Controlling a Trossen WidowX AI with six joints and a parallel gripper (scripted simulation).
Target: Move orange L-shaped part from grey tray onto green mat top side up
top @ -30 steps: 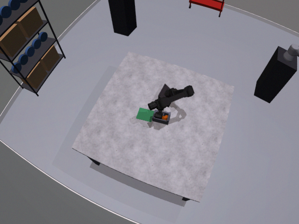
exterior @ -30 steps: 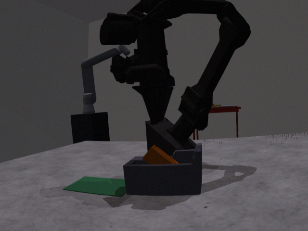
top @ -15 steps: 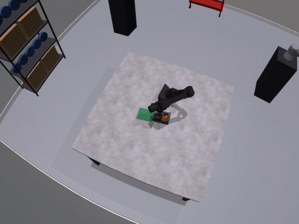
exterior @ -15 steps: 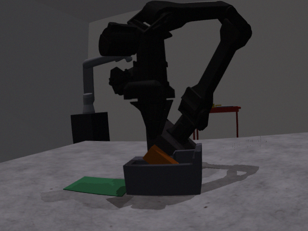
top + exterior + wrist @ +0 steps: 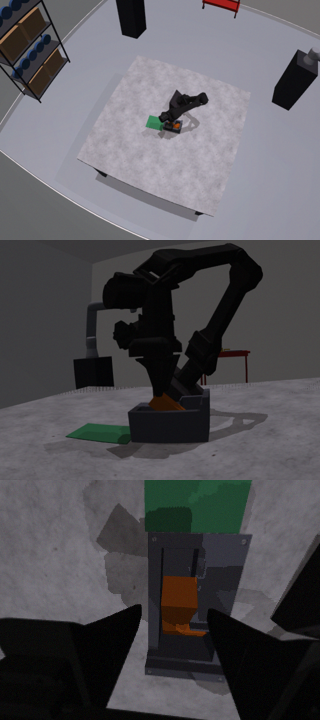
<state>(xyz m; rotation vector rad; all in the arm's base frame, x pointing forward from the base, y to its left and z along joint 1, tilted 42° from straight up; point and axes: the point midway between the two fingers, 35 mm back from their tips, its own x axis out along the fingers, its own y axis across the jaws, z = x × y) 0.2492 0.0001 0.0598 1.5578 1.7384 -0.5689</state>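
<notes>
Part [image 5: 165,403] is already tipped, one end raised out of the tray [image 5: 169,426] pocket. Our gripper [image 5: 160,391] is right above that end, jaws apart, empty. Pinch step: drop, straddle, close, then lift toward mat [image 5: 100,432].

Arm folded at the elbow, forearm sloping down, wrist turned straight down; gripper [image 5: 159,392] pointing downward, its two fingers parted, holding nothing.
</notes>
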